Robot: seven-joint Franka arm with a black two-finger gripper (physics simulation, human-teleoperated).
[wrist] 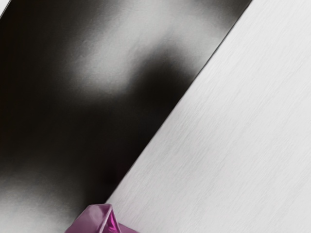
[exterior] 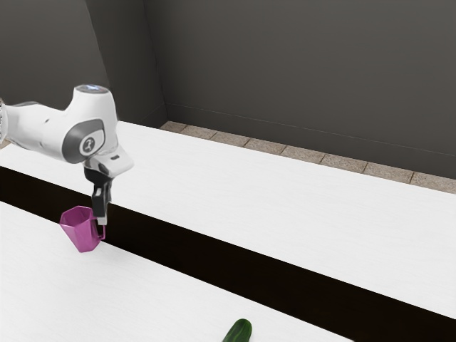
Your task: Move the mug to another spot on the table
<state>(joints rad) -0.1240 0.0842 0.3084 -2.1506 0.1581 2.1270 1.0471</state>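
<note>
Magenta mug (exterior: 80, 229) at 8 o'clock in the exterior view, upright, at the near table's (exterior: 142, 299) edge beside the dark gap. Gripper (exterior: 100, 221) looks poised by its handle, not yet holding it. Expect it to be light, rigid and slick-faceted, so it may swing; you'd do better gripping the rim wall. Cucumber (exterior: 239, 331) at 5 o'clock, well apart.

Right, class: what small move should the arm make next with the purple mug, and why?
Probably lower the gripper to grasp the mug first: the gripper seems not to hold it yet, and it stands upright beside the edge.
</note>
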